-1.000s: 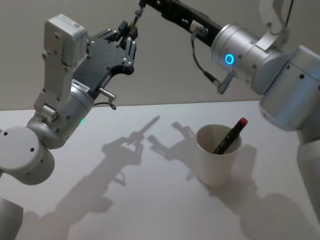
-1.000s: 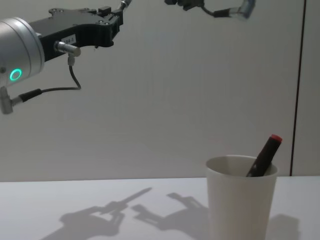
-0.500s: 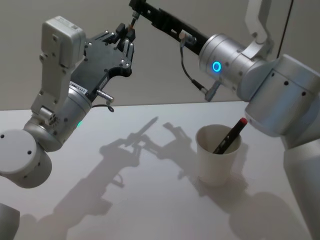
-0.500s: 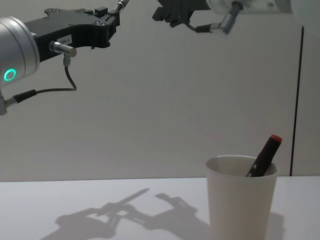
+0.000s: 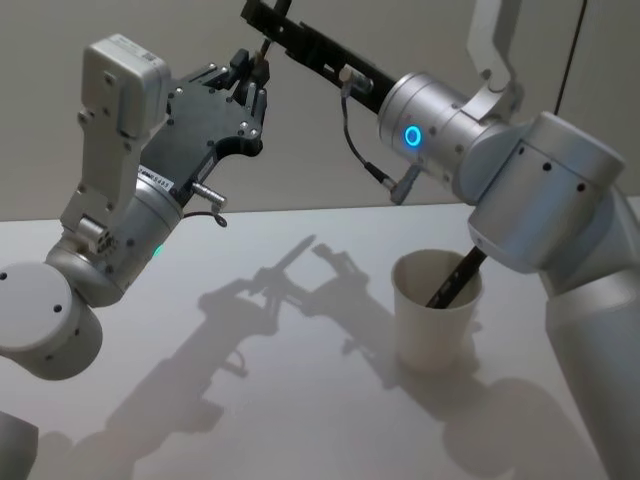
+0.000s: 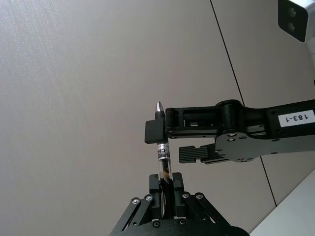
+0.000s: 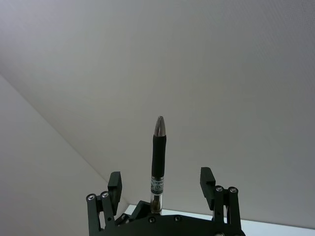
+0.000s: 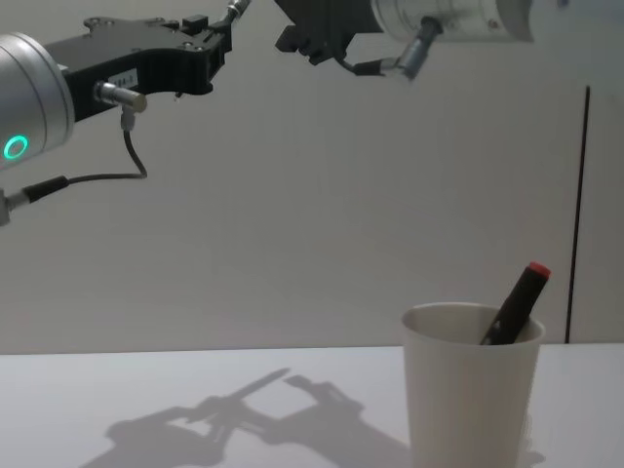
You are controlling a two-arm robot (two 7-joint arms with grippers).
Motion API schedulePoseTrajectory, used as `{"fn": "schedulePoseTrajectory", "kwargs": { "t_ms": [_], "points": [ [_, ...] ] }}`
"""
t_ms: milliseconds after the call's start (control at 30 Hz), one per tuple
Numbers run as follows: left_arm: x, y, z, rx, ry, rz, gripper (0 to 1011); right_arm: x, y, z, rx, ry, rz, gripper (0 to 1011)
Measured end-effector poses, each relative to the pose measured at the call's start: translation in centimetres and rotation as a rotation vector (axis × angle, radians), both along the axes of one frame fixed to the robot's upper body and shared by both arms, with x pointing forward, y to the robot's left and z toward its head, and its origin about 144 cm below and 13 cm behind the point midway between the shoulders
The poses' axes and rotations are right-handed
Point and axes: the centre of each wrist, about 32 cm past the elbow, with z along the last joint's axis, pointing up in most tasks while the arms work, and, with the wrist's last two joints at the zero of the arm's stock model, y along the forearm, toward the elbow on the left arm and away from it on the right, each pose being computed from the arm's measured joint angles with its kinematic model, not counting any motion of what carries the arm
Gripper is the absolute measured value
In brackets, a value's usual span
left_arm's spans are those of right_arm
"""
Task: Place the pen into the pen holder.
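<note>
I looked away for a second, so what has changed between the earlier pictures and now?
The right end effector swung toward the robot's left until its open fingers straddle the pen without gripping it. Unchanged: the left end effector holds that pen tip up, and the pen holder stands with a red-capped pen inside.

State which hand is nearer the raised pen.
Left. The left hand grips the pen by its barrel; the right hand sits open around its tip, not touching.
</note>
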Motion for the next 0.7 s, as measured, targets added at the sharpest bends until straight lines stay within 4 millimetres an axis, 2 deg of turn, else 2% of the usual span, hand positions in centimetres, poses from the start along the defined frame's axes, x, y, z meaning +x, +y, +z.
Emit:
{"fn": "schedulePoseTrajectory", "kwargs": {
  "t_ms": [700],
  "points": [
    [-0.1,0.2,0.0,-0.002,0.004,0.003,155,1.1,1.3,-0.3,0.016,0.011,0.002,1001]
  ]
}}
